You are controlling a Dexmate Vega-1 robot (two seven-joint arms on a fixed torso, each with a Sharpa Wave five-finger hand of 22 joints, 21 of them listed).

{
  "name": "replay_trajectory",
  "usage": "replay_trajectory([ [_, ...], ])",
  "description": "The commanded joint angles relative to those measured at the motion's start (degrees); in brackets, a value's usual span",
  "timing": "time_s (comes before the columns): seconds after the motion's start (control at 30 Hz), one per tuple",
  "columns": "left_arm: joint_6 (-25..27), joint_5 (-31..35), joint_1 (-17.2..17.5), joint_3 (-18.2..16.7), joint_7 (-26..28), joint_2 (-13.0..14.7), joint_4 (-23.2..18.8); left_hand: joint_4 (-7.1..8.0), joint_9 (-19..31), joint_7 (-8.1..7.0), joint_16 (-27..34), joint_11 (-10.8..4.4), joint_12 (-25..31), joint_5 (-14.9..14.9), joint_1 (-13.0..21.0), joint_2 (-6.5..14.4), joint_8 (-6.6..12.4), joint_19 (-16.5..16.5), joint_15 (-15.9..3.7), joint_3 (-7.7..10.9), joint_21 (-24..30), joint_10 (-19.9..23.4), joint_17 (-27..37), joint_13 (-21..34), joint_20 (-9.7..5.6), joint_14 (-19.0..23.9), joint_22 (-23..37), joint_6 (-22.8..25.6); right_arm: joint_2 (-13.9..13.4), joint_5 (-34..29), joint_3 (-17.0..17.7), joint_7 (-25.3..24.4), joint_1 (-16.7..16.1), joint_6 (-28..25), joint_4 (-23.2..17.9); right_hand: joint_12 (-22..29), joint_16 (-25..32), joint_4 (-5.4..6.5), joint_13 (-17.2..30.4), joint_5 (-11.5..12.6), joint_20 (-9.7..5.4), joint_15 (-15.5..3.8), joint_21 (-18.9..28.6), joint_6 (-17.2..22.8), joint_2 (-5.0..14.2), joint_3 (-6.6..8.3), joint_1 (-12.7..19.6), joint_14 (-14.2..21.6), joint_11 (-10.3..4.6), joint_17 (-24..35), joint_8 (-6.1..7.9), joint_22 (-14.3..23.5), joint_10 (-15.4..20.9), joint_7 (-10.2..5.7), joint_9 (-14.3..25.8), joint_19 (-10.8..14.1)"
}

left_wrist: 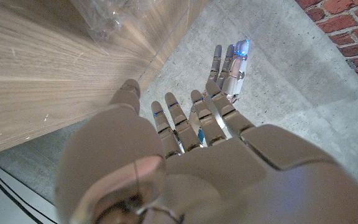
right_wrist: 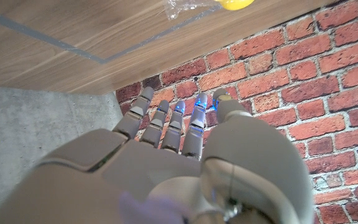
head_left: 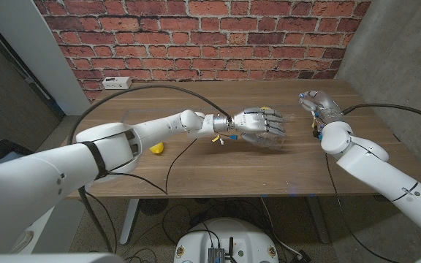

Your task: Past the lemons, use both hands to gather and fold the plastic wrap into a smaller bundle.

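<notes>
The left hand (head_left: 258, 123) reaches out over the middle of the table (head_left: 218, 164), fingers spread, holding nothing. The right hand (head_left: 319, 106) hangs over the far right part, fingers apart and empty too. The clear, crinkly plastic wrap (head_left: 272, 140) lies just under the left hand. A lemon (head_left: 156, 149) sits near the left edge. The left wrist view shows the wrap's (left_wrist: 114, 18) wrinkles up close.

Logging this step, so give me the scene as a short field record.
left robot hand: above the table's middle, fingers spread, empty
right robot hand: above the table's right side, fingers extended, empty
plastic wrap: crumpled on the table, not held
lemon: on the table's left part
</notes>
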Motion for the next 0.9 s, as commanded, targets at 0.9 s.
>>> replay_trajectory([
  [0.9, -18.0, -35.8, -7.0, 4.3, -23.7, -10.1, 24.6, 13.67, 0.0, 6.29, -1.0, 6.70, -3.6, -4.9, -13.8, 2.2, -1.64, -10.2, -2.25, 10.29, -2.0, -13.1, 0.0, 0.1, 5.09, -11.6, 0.6, -12.2, 5.5, -9.0, 0.3, -12.8, -4.2, 21.7, 7.5, -1.4, 0.2, 3.84, 0.1, -0.7, 0.18, -2.18, 0.2, -2.2, -2.36, -2.29, -5.2, -1.4, 1.85, 1.1, -1.85, 0.1, -2.1, 0.58, 0.2, 0.8],
])
